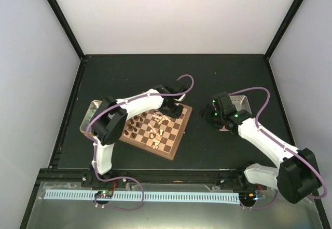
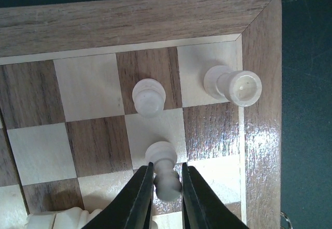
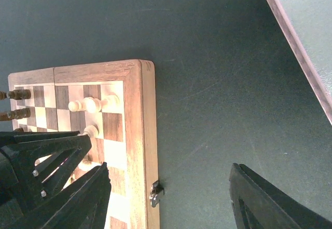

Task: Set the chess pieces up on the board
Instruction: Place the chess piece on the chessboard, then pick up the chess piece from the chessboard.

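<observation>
The board (image 1: 174, 148) lies left of the table's centre, with my left gripper (image 1: 167, 112) over its far right corner. In the left wrist view the left gripper (image 2: 167, 167) is letting go of a cream pawn (image 2: 163, 156), its base resting on a square and its fingers at both sides. Another cream pawn (image 2: 149, 97) and a cream rook (image 2: 233, 86) stand nearer the board's rim (image 2: 129, 24). My right gripper (image 3: 171, 187) hangs open over bare table beside the board's edge (image 3: 147, 135), holding nothing. Cream pieces (image 3: 93, 104) show there too.
Dark chessmen (image 1: 134, 128) line the board's left side, and loose cream pieces (image 1: 154, 133) lie mid-board. A gold tin tray (image 1: 88, 116) sits left of the board. A pinkish-grey tray (image 1: 239, 103) is behind my right gripper (image 1: 217, 116). A metal latch (image 3: 155, 193) juts from the board's side.
</observation>
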Robot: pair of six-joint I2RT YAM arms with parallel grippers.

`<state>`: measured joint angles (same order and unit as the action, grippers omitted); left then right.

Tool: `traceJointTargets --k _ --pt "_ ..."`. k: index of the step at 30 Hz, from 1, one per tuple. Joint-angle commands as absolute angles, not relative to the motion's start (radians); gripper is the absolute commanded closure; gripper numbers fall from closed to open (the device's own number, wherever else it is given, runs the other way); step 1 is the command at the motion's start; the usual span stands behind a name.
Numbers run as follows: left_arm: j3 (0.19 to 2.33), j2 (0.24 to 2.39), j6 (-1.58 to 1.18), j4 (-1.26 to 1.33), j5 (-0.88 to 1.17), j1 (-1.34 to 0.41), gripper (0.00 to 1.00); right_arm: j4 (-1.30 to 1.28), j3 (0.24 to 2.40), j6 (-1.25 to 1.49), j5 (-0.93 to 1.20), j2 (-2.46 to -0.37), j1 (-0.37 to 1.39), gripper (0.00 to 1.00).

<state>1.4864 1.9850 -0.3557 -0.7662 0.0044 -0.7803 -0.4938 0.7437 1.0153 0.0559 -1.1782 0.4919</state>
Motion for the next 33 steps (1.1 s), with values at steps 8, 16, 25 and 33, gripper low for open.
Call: traceJointTargets --k 8,16,25,33 --pt "1.553 2.029 -0.336 -0.778 0.006 -0.782 0.78 -0.473 0.752 0.992 0.060 -1.185 0.486 0.37" --pt "1.522 1.953 -0.337 -0.763 -0.010 -0.782 0.67 -0.476 0.765 0.964 0.058 -1.188 0.486 0.36" --pt "1.375 1.701 -0.365 -0.676 -0.015 -0.762 0.58 -0.442 0.799 0.869 0.099 -1.222 0.529 0.37" --pt "1.043 1.349 -0.464 -0.483 -0.038 -0.678 0.57 -0.403 0.919 0.749 0.152 -1.412 0.678 0.47"
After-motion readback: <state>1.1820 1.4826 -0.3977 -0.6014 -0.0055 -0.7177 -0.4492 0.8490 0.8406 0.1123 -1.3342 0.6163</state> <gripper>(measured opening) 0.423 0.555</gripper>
